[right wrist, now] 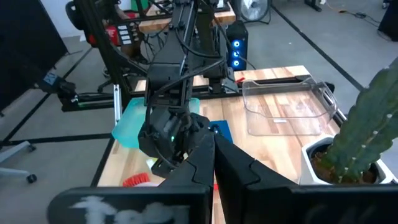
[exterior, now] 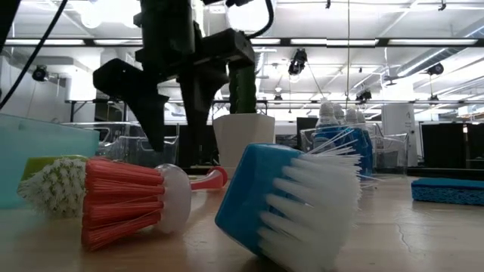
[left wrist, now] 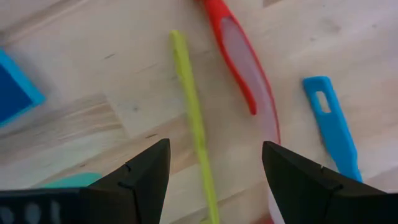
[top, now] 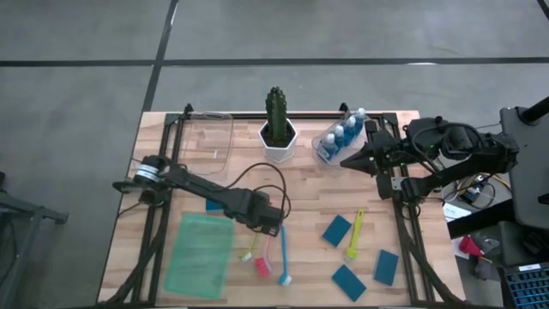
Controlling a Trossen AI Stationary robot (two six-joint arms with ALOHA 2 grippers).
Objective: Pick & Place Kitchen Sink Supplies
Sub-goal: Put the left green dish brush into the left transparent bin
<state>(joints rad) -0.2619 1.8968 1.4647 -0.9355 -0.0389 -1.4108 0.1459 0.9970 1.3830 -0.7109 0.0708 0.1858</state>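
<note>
Left wrist view: my left pincer (left wrist: pixel 214 171) hangs released over the lime brush (left wrist: pixel 193 124) handle, which lies on the surface (left wrist: pixel 93 81) beside the pink brush (left wrist: pixel 242 68). Best to centre that thin handle, then descend straight. My right pincer (top: pixel 350 160), clenched, waits near the bottles (top: pixel 341 135).

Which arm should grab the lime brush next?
Left. Its gripper hangs open right above the lime brush, handle between the fingers. The right gripper sits shut by the blue bottles, farther off.
</note>
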